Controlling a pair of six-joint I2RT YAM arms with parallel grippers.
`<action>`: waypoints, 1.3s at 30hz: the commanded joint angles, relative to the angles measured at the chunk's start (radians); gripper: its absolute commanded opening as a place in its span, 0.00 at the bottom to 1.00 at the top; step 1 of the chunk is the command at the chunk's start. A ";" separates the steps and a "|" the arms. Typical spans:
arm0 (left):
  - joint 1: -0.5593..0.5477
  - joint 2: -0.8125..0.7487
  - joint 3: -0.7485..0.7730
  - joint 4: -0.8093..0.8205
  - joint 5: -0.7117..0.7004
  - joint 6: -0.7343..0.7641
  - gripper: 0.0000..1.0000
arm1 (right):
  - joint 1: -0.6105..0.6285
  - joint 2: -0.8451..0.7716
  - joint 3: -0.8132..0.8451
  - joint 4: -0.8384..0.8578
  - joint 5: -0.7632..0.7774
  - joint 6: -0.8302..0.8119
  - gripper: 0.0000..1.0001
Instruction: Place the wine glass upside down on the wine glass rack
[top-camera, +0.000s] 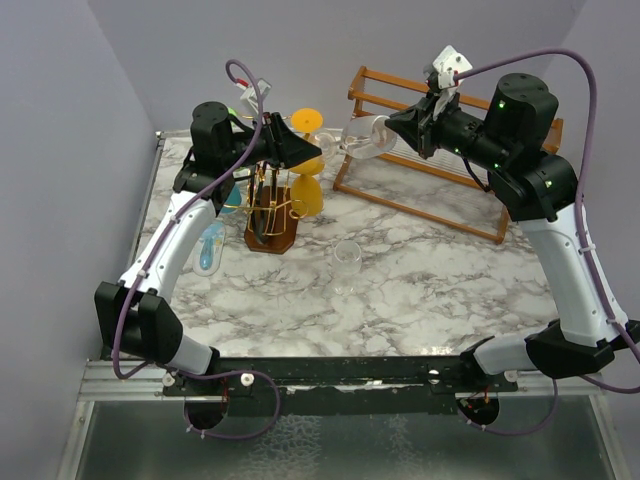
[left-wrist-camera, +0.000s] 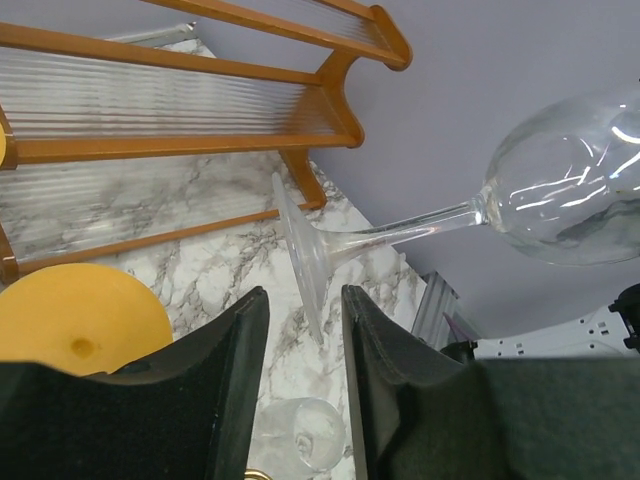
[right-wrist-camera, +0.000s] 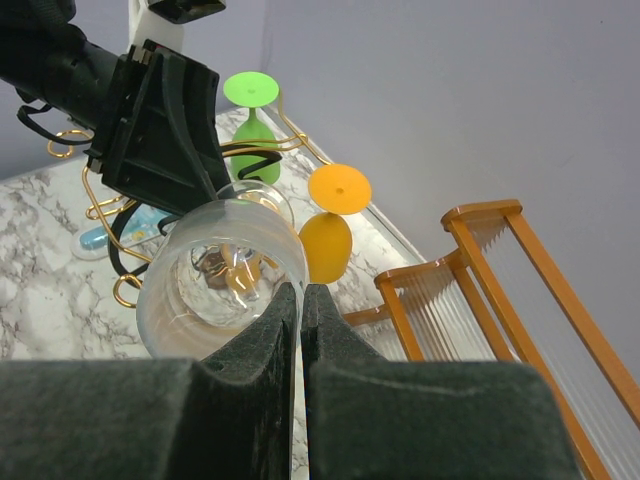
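My right gripper (top-camera: 388, 126) holds the clear wine glass (top-camera: 364, 136) sideways in the air, shut on the bowl's rim (right-wrist-camera: 292, 262) with one finger inside the bowl and one outside. The glass's stem and round foot (left-wrist-camera: 300, 250) point toward my left gripper (top-camera: 306, 150). The left gripper (left-wrist-camera: 305, 292) stands partly open, with the edge of the foot reaching in between its fingertips; I see no contact. The wine glass rack (top-camera: 268, 205), gold wire on a dark wooden base, stands just under the left gripper. A yellow glass (top-camera: 308, 192) hangs upside down on it, and a green one (right-wrist-camera: 254, 128) too.
A larger wooden slatted rack (top-camera: 440, 175) stands at the back right, behind the held glass. Another clear glass (top-camera: 347, 256) rests on the marble table (top-camera: 420, 280) in front of the gold rack. A blue item (top-camera: 209, 246) lies left of the rack's base.
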 joint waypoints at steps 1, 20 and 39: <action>0.003 0.008 -0.013 0.071 0.060 -0.033 0.34 | 0.001 -0.031 0.025 0.072 -0.033 0.014 0.02; 0.017 -0.014 0.000 0.041 0.043 -0.002 0.00 | 0.000 -0.052 -0.039 0.074 0.000 -0.036 0.18; 0.070 -0.108 0.273 -0.527 -0.290 0.675 0.00 | 0.001 -0.133 -0.303 0.158 0.197 -0.242 0.93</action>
